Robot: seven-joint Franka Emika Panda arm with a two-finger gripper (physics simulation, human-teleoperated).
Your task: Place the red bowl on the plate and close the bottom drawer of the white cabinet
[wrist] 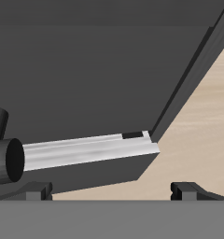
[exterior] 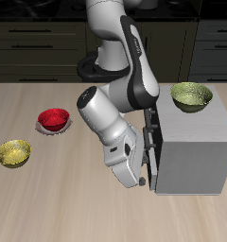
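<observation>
Gripper point(exterior: 144, 178) is down low against the front face of the white cabinet point(exterior: 193, 156), right where the dark handle bars point(exterior: 149, 132) stick out. The cabinet sits toward one end of the table point(exterior: 59, 203), back from the front edge, so there's wide open room between its base and that edge. The arm covers only part of the cabinet front, and I can pick out the bottom drawer, slightly open. Wrist view shows a dark panel with a pale metallic bar point(wrist: 86, 149) running across it, and bare table beyond the panel's edge. Two dark fingers point(wrist: 190, 189) show there, apart, with nothing between them; spread, not pinching anything. Red bowl point(exterior: 53, 119) sits on the plate point(exterior: 55, 129), whose rim just peeks out underneath; both are in the middle depth of the table, well apart from the cabinet. Wide bare table between the bowl and the arm, and all along the front edge on that side. Counts: one red bowl, one plate, one cabinet, two yellow-green bowls. One yellow-green bowl point(exterior: 13, 153) is near the table's end edge, nearer the front than the red bowl; the other yellow-green bowl point(exterior: 192, 95) sits on top of the cabinet.
</observation>
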